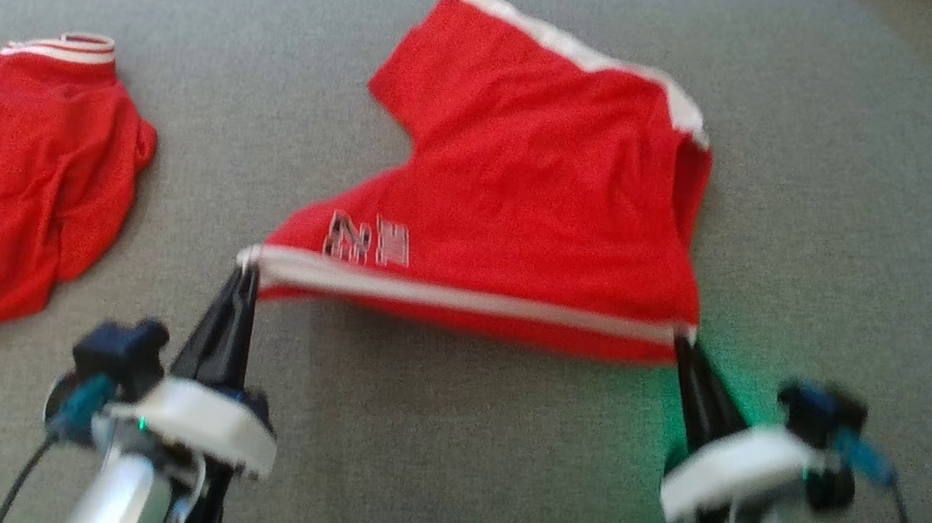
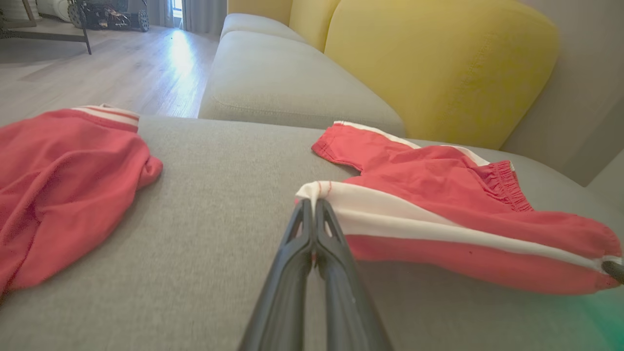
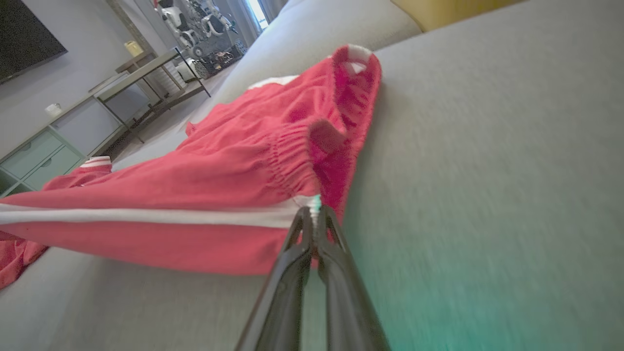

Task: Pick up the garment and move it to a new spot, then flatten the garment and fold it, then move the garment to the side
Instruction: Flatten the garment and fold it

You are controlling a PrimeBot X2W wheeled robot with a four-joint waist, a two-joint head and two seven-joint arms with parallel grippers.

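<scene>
- On the grey fabric sofa cushion (image 1: 832, 207), the red shorts with white side stripes (image 1: 529, 172) trail from my grippers.
- My left gripper (image 1: 247, 276) and right gripper (image 1: 681, 339) each pinch one end of the striped edge, fingers pressed together.
- I hold only thin corners, so an uneven pull could slip one free.
- Nothing here serves as a container: the crumpled red white-trimmed garment (image 1: 11, 175) also lies on bare cushion.

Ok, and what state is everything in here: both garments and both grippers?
red shorts: pulled taut between the grippers along the white-striped edge; that edge looks raised, the far part rests on the grey cushion.
other red garment: crumpled, lying loose at the left, untouched.
left gripper: shut on the shorts' leg-hem corner.
right gripper: shut on the shorts' waistband corner.
</scene>
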